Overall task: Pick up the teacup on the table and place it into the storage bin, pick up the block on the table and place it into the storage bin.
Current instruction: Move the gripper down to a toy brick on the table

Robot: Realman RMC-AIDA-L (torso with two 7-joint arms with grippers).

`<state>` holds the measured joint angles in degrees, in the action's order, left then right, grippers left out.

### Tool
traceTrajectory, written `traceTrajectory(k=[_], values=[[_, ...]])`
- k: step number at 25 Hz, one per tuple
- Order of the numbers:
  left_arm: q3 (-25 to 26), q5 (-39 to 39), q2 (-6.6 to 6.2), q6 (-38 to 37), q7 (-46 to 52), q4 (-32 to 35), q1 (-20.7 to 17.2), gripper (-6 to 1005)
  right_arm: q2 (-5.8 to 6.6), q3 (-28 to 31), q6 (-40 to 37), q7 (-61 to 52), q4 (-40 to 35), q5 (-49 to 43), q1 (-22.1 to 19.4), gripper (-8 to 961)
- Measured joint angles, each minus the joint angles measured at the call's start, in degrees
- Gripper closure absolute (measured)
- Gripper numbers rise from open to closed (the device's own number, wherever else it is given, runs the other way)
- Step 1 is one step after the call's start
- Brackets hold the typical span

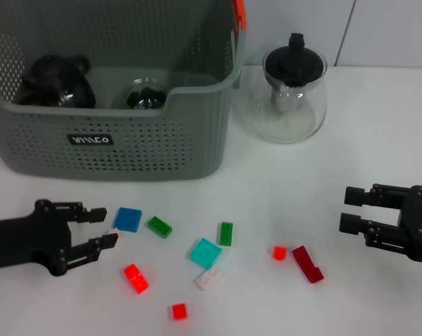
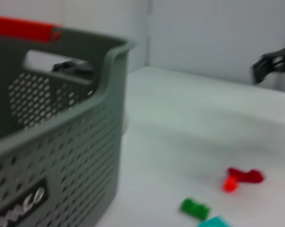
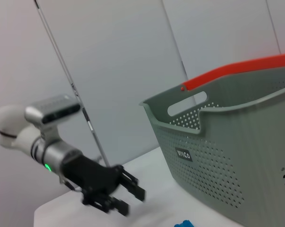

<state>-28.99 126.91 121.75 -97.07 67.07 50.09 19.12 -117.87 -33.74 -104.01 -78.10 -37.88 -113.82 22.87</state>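
Observation:
The grey-green storage bin (image 1: 127,140) stands at the back left, also seen in the left wrist view (image 2: 62,142) and the right wrist view (image 3: 237,156). Inside it sits a small glass teacup (image 1: 144,96) beside a black round pot (image 1: 57,80). Several blocks lie on the table: blue (image 1: 129,219), green (image 1: 159,226), teal (image 1: 206,252) and red (image 1: 136,278). My left gripper (image 1: 109,225) hovers open and empty just left of the blue block. At the right, my right gripper (image 1: 345,208) is open and empty, right of the dark red block (image 1: 307,264).
A glass teapot with a black lid (image 1: 287,91) stands right of the bin. More blocks lie about: a second green one (image 1: 226,233), white (image 1: 208,278) and small red ones (image 1: 179,311), (image 1: 279,253). The bin has an orange handle (image 3: 237,71).

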Motion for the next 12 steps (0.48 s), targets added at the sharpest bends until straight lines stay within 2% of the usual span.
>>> traceTrajectory(k=[1, 3, 12], values=[[0.1, 0.4, 0.61, 2.7, -1.0, -1.1, -0.3, 541, 0.01, 0.0, 0.0, 0.0, 0.0, 0.0, 0.0, 370], [0.1, 0.7, 1.05, 5.9, -1.8, -2.6, -0.6, 542, 0.01, 0.0, 0.1, 0.0, 0.0, 0.0, 0.0, 370], [0.3, 0.2, 1.66, 13.6, -4.0, -6.8, -0.8, 568, -0.04, 0.0, 0.4, 0.0, 0.2, 0.0, -0.2, 370]])
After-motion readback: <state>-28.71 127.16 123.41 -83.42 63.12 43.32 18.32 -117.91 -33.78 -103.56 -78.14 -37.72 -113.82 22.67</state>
